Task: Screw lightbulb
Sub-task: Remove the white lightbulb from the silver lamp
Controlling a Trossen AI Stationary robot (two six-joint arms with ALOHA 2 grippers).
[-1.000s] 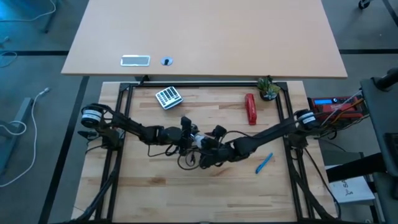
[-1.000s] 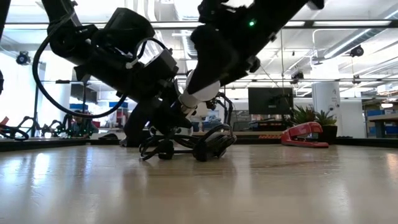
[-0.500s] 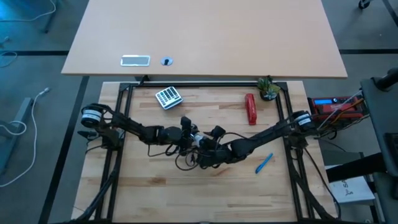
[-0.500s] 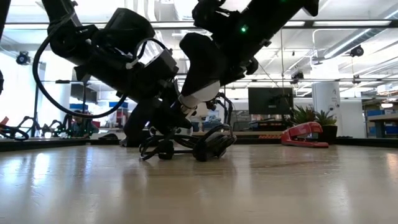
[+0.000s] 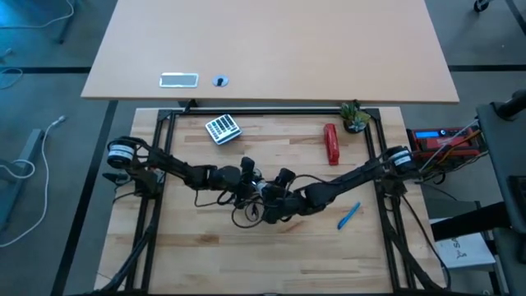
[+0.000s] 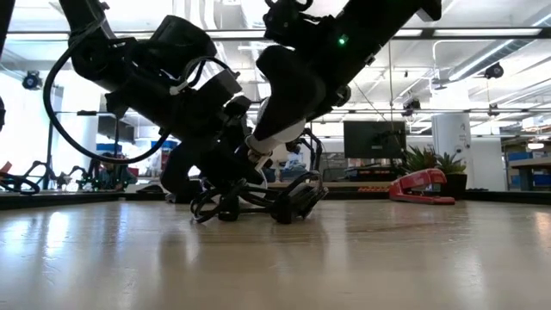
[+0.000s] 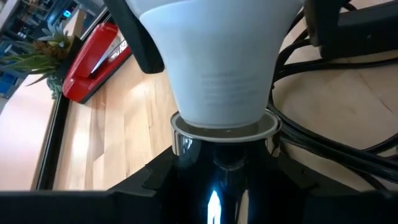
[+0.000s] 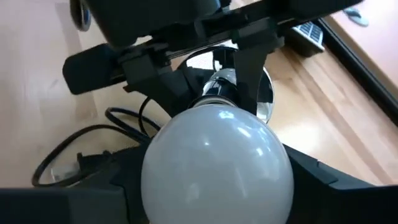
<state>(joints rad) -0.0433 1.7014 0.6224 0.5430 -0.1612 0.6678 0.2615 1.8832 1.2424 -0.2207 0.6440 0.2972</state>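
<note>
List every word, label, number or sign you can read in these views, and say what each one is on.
None can be read.
lightbulb: faint grey print on its neck, too blurred to read.
calculator: keys show, markings too small.
display unit: blue lit screen beside the table, characters too small.
red stapler: no legible marking.
monitor: dark, no text visible.

Black cord [image 5: 246,215] loops crowd the board beneath both arms; stapler [image 5: 331,144] stands well apart.
</note>
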